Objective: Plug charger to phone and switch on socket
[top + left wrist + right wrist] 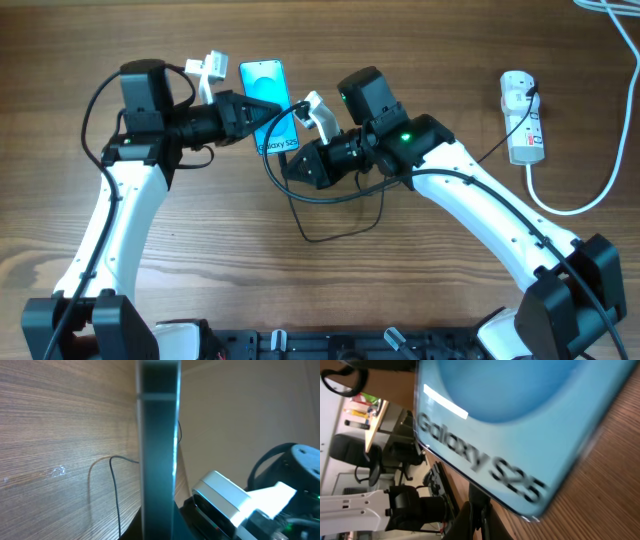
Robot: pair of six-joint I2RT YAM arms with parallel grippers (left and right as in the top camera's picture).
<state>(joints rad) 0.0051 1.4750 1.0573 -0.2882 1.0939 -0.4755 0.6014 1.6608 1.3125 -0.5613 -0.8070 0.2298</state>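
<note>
The phone [264,84] is held tilted above the table, with my left gripper [262,112] shut on its middle. In the left wrist view the phone [159,445] shows edge-on as a dark teal bar rising from my left gripper [159,534]. My right gripper [296,157] sits at the phone's lower end, shut on the charger's connector. In the right wrist view the phone [520,420] fills the frame with its "Galaxy S25" text, and my right gripper [481,519] presses the black charger connector [479,496] against its bottom edge. The charger cable [340,234] loops over the table. The socket [524,128] lies far right.
A black plug [518,88] is plugged into the socket's far end. A thick white cord [600,190] curves from the socket off the top right corner. The black cable [116,495] trails across the wood below both arms.
</note>
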